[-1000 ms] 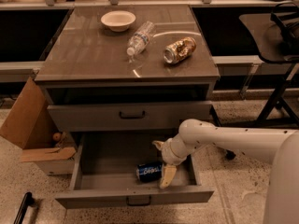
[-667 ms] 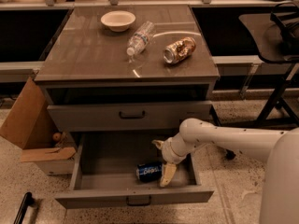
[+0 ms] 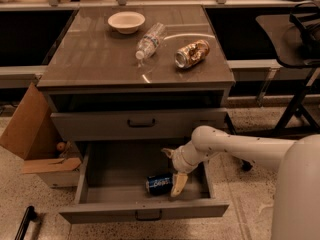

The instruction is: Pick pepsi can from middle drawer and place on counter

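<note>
The pepsi can [image 3: 159,183] is blue with white lettering and lies on its side on the floor of the open middle drawer [image 3: 145,210], near its front. My gripper [image 3: 171,171] is inside the drawer just right of the can, with its fingers spread open. The lower finger [image 3: 178,184] sits against the can's right end. The upper finger [image 3: 168,153] points toward the drawer's back. The gripper holds nothing. The counter [image 3: 100,54] is the glossy grey-brown top above.
On the counter are a white bowl [image 3: 126,21], a clear plastic bottle [image 3: 150,40] lying down and a gold-brown can [image 3: 192,53] on its side. The taller-fronted drawer [image 3: 140,124] is shut. A cardboard box [image 3: 35,134] stands at the left. A dark stand [image 3: 300,89] is at the right.
</note>
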`<state>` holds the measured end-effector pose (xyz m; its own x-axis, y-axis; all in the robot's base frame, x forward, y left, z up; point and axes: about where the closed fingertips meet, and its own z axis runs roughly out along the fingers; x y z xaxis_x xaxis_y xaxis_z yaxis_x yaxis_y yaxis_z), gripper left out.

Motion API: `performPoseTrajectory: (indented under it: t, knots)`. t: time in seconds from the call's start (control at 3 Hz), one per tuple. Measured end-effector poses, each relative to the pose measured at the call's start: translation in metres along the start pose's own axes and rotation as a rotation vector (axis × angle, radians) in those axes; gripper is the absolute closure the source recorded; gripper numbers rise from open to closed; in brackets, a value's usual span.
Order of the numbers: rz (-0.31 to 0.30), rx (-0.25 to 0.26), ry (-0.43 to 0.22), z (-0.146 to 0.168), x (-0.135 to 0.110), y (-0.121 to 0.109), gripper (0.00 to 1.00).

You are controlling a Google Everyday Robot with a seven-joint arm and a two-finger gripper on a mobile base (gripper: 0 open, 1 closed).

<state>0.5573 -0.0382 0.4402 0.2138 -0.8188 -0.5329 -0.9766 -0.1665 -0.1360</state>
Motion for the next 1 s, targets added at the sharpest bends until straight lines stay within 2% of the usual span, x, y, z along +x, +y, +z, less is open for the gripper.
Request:
performPoseTrajectory:
  t: [1.0]
  knots:
    - [-0.035, -0.019, 0.055, 0.042, 0.008, -0.003, 0.0]
